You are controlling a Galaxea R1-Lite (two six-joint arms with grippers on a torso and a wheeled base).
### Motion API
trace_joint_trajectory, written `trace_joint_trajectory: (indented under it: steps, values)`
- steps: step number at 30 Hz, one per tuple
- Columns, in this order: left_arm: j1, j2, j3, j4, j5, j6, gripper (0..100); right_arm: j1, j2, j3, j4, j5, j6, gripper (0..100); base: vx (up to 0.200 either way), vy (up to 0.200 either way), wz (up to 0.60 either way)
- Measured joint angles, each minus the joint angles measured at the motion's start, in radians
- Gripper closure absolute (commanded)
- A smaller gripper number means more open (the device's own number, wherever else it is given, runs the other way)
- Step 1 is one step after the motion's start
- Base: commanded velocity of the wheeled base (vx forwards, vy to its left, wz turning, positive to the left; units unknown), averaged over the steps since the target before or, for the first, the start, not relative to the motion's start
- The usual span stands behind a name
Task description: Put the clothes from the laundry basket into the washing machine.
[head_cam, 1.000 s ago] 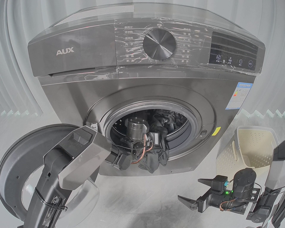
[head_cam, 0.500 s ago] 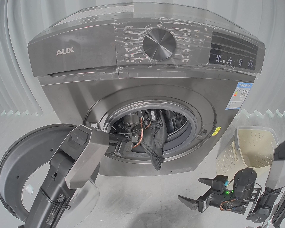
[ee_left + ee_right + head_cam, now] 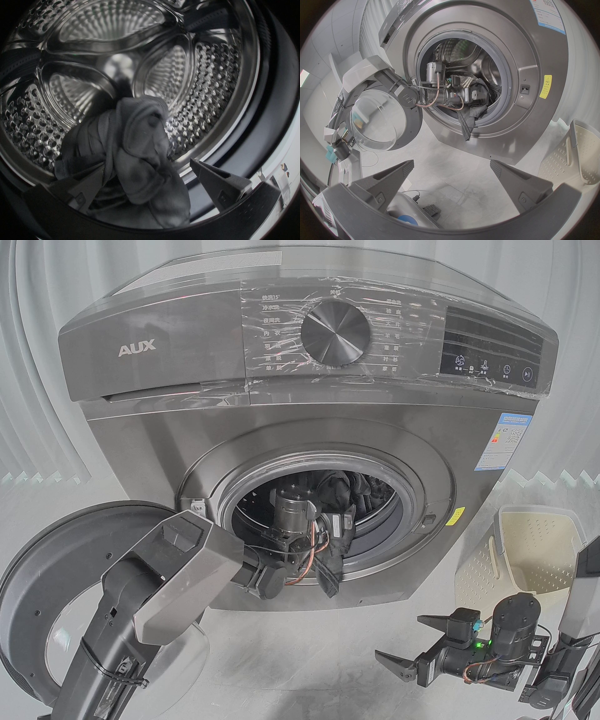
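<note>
The grey washing machine (image 3: 187,427) stands with its round door (image 3: 44,577) swung wide to the left. My left gripper (image 3: 147,163) is at the mouth of the steel drum (image 3: 200,78), open, with dark clothes (image 3: 140,150) bunched between its fingers and covering one of them. Part of the dark clothes (image 3: 331,565) hangs out over the lower door seal, and the dark clothes (image 3: 468,118) trail down the front. My right gripper (image 3: 400,638) hovers low over the floor at the right, open and holding nothing. The cream laundry basket (image 3: 537,552) beside it looks bare inside.
The open door's glass bowl (image 3: 378,122) juts into the space left of the machine, beside my left arm. Grey floor (image 3: 300,652) lies in front of the machine. The laundry basket (image 3: 581,156) stands close to the machine's right corner.
My left arm pushed up and deeper into the drum with the clothes, then came back down and outward. The hanging cloth is about as long as a second ago. My right arm has not moved.
</note>
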State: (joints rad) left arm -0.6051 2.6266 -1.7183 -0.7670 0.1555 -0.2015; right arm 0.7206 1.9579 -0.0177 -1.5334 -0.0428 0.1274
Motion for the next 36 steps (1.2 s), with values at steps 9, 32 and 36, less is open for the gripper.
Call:
trace_joint_trajectory:
  steps: [9, 32, 36]
  values:
    - [-0.01, -0.015, 0.116, -0.001, -0.025, 0.051, 0, -0.001, 0.0, 0.0, 0.0, 0.0, 0.0, 0, 0.0, 0.0, 0.0]
    - [0.027, 0.023, -0.074, 0.003, 0.004, 0.041, 100, -0.004, 0.0, 0.0, -0.001, 0.0, 0.0, 0, 0.0, 0.0, 0.0]
    - [0.051, 0.045, -0.193, 0.003, 0.036, 0.041, 100, -0.002, 0.0, 0.0, -0.001, 0.0, 0.0, 0, 0.0, 0.0, 0.0]
